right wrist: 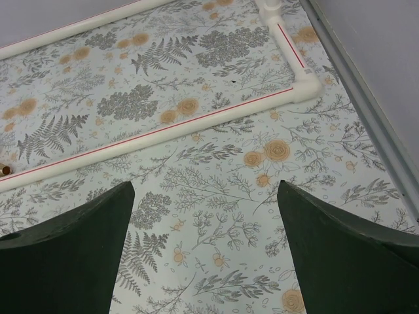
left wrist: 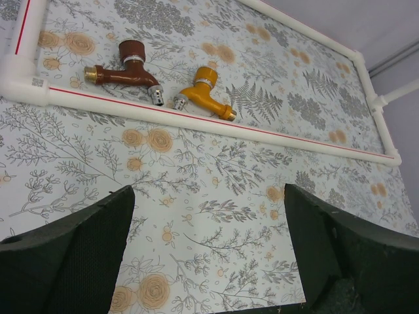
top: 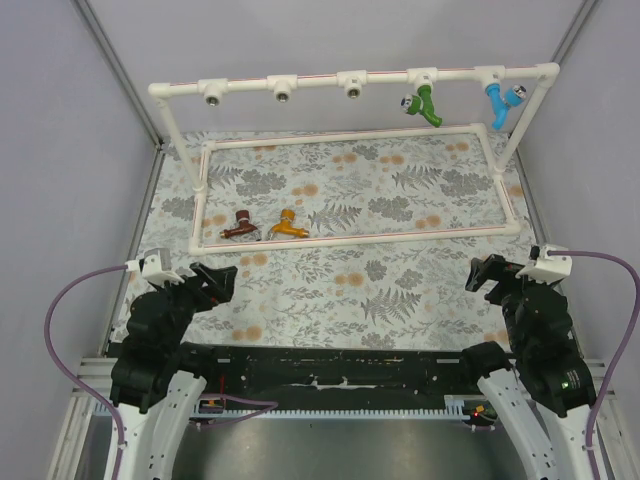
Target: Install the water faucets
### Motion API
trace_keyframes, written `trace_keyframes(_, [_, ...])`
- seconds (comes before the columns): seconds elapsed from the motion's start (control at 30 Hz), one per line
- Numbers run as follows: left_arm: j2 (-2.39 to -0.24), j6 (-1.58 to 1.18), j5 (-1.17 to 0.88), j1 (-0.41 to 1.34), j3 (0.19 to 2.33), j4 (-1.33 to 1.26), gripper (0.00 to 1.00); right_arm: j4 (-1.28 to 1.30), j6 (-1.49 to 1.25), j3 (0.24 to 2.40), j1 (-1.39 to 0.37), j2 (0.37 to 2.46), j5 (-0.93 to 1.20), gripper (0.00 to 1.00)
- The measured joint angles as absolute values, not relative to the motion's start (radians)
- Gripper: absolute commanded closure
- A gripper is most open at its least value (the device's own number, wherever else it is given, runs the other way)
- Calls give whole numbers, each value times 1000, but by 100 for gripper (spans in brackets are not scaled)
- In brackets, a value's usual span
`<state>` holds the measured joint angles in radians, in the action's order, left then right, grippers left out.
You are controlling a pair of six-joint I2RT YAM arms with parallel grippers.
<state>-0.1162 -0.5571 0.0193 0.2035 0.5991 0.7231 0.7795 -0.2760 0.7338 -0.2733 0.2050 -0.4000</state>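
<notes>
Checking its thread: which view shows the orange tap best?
Left wrist: the orange tap lies close and sharp. The top view shows it small; the right wrist barely catches it, if at all.

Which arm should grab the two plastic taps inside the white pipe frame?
Left. The dark reddish-brown plastic tap and orange-yellow plastic tap lie in the near-left corner of the white pipe frame, ahead of the open left gripper, plain in its wrist view. The open right gripper sits far across.
</notes>
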Motion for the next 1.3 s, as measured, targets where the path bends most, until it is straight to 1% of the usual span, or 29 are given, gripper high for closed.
trace_keyframes(0.27, [-116, -556, 24, 204, 599, 723, 1, 781, -286, 740, -273, 255, -352, 2])
trace_keyframes(0.43, [-137, -557, 39, 204, 599, 723, 1, 770, -335, 763, -273, 381, -294, 2])
trace_keyframes(0.57, [-234, -565, 46, 204, 599, 714, 1, 758, -375, 779, -273, 528, -234, 2])
trace_keyframes(0.77, [-535, -580, 34, 204, 612, 665, 0, 733, -440, 876, -273, 850, -149, 2])
trace_keyframes(0.87, [-678, -580, 44, 204, 637, 638, 0, 654, -457, 897, -273, 996, -99, 2])
trace_keyframes(1.1, [-1031, -568, 105, 185, 783, 555, 1, 451, -456, 881, -274, 1183, 47, 2])
trace_keyframes(1.3, [-1358, -519, 116, 86, 916, 450, 2, 289, -447, 839, -297, 1271, 150, 2])
